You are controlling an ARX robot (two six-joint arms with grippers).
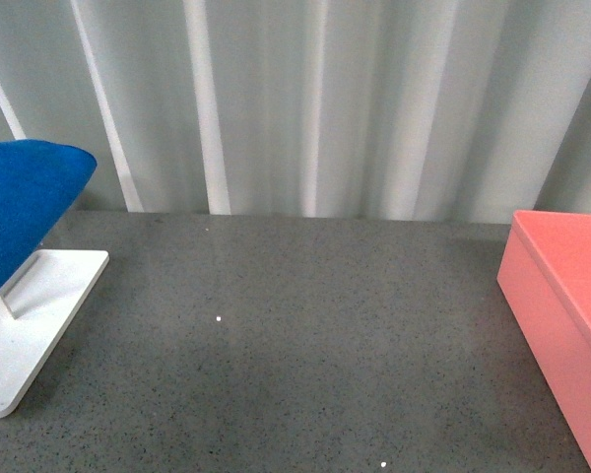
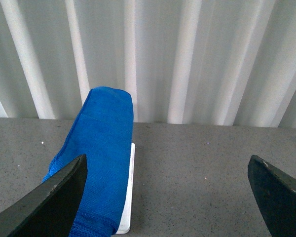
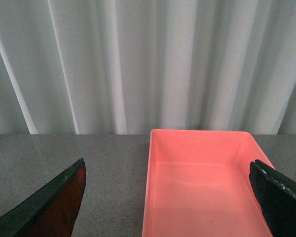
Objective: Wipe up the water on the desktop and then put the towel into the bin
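Observation:
The blue towel [image 1: 20, 207] hangs draped over a rack at the far left of the speckled grey desktop [image 1: 295, 345]. It shows again in the left wrist view as the towel [image 2: 101, 148], hanging down over the rack's white base. My left gripper [image 2: 167, 197] is open, held back from the towel, with bare desktop between its fingers. The pink bin [image 1: 566, 325] stands at the right edge; in the right wrist view the bin [image 3: 202, 192] is empty. My right gripper [image 3: 170, 197] is open just short of the bin. Neither arm shows in the front view. I can make out no water.
The rack's flat white base [image 1: 34, 325] lies on the desktop at the left, with a thin upright bar [image 1: 0, 307] on it. A white pleated curtain [image 1: 305, 99] hangs along the desktop's far edge. A few tiny white specks [image 1: 219, 318] dot the desktop.

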